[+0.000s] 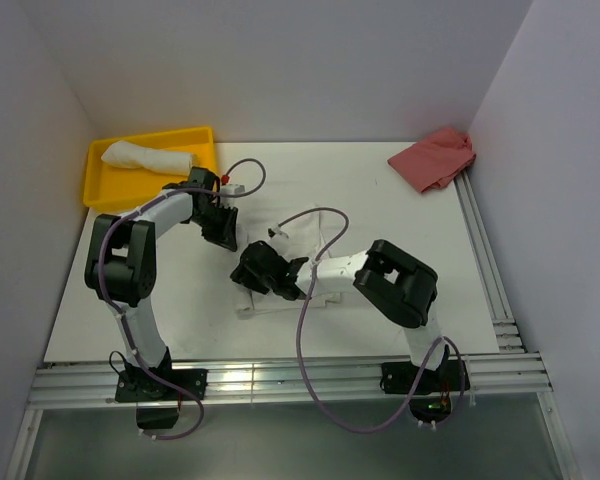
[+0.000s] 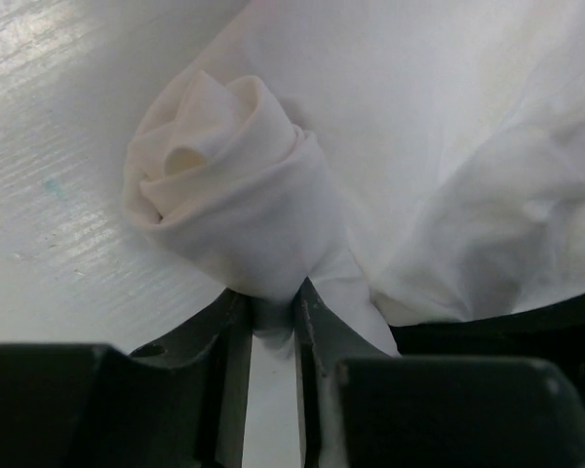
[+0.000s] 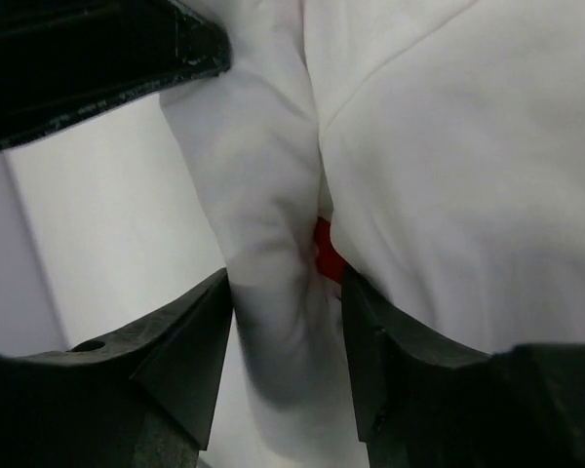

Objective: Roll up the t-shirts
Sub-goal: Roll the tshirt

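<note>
A white t-shirt [image 1: 302, 228] lies partly rolled mid-table, mostly hidden under the arms. My left gripper [image 1: 220, 228] is shut on its left end; in the left wrist view the jaws [image 2: 273, 300] pinch cloth just below a tight spiral roll [image 2: 229, 185]. My right gripper [image 1: 262, 268] is half open around a thick rolled fold [image 3: 268, 244] of the same t-shirt, and its small red print [image 3: 327, 252] shows beside the right finger. In the right wrist view the gripper [image 3: 288, 297] has the fold loose between its jaws. A second white t-shirt [image 1: 145, 156] lies rolled in the yellow tray [image 1: 202, 135].
A pinkish-red cloth [image 1: 435, 158] lies at the back right by the wall. The yellow tray stands at the back left. Purple cables [image 1: 325, 225] loop over the shirt. Metal rails [image 1: 280, 380] run along the near edge and right side.
</note>
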### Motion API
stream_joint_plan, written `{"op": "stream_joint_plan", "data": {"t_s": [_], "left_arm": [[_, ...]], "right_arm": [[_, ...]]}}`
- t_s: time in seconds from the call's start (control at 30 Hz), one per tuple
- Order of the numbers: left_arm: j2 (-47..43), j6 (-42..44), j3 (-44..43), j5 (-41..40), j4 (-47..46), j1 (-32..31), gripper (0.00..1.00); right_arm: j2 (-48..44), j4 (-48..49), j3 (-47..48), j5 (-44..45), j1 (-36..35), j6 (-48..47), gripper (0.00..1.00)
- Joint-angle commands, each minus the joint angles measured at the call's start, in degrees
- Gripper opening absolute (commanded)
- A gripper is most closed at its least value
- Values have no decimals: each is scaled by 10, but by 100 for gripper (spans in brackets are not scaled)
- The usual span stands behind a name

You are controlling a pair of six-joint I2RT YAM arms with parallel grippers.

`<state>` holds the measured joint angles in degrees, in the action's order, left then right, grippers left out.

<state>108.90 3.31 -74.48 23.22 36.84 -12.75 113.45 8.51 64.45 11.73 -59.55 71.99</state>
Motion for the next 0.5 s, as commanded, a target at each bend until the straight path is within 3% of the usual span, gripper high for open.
{"op": "stream_joint_plan", "data": {"t_s": [0.0, 0.3, 0.47], "left_arm": [[-4, -2, -22, -19, -8, -14, 20], [-6, -1, -30, -27, -4, -19, 21], [-6, 0, -31, -28, -3, -21, 22]], "right_arm": [[-31, -156, 37, 93, -25, -39, 56], [-21, -327, 171, 195, -63, -63, 57], [10, -372, 241, 220, -70, -85, 57]]}}
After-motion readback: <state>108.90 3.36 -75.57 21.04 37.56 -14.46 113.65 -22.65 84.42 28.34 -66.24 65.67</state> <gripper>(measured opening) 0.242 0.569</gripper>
